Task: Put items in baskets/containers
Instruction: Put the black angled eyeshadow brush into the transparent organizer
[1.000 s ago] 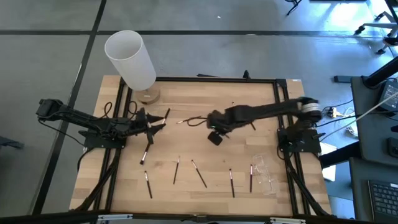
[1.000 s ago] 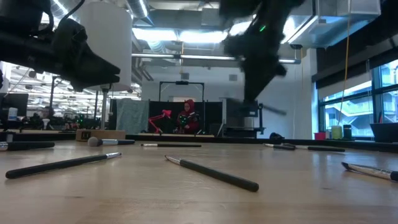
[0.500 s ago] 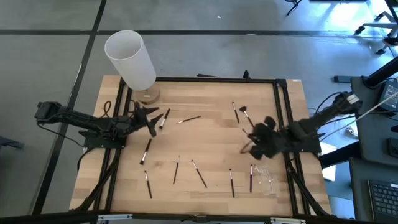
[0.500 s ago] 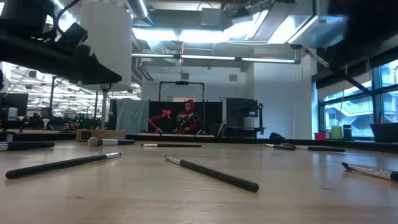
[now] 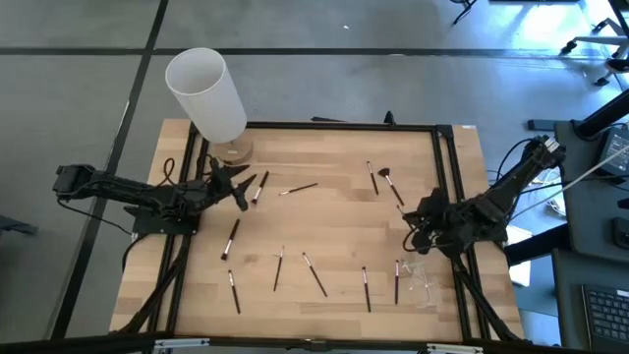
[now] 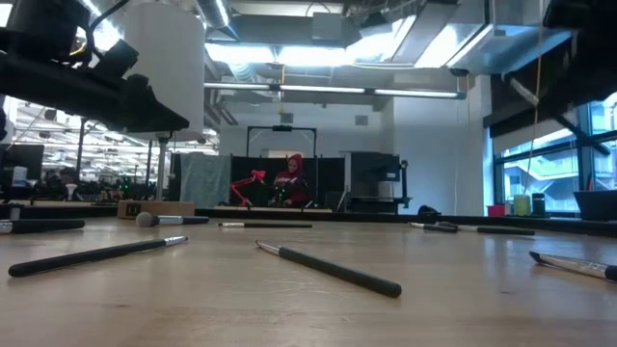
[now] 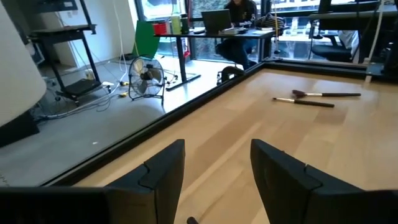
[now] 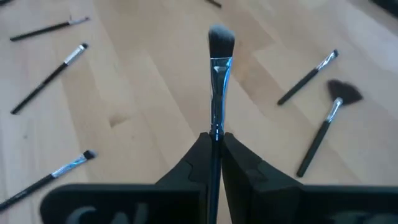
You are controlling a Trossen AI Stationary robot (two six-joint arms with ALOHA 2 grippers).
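My right gripper is shut on one grey-tipped makeup brush and hovers near the table's right edge. It is just on the far side of the clear container, which stands on the wood. Several other brushes lie flat on the table, among them a fan-headed one and a row along the near side. My left gripper is open with nothing between its fingers, at the far left beside a brush. My right gripper pinches the brush's dark handle between its two fingers, just behind the silver ferrule. The brush runs along the fingers and sticks out ahead of them, head foremost. The fingers slant down toward the table. The brush is lifted clear of the wood.
A tall white cylinder on a round wooden base stands at the far left corner. A black frame borders the tabletop. In the low view, brushes lie across the near wood, and a person sits far behind the table.
My right gripper has swung fast from the table's middle toward the right edge and drawn back to its arm's base, ending by the clear container. My left gripper has turned a little toward the far edge and stayed open.
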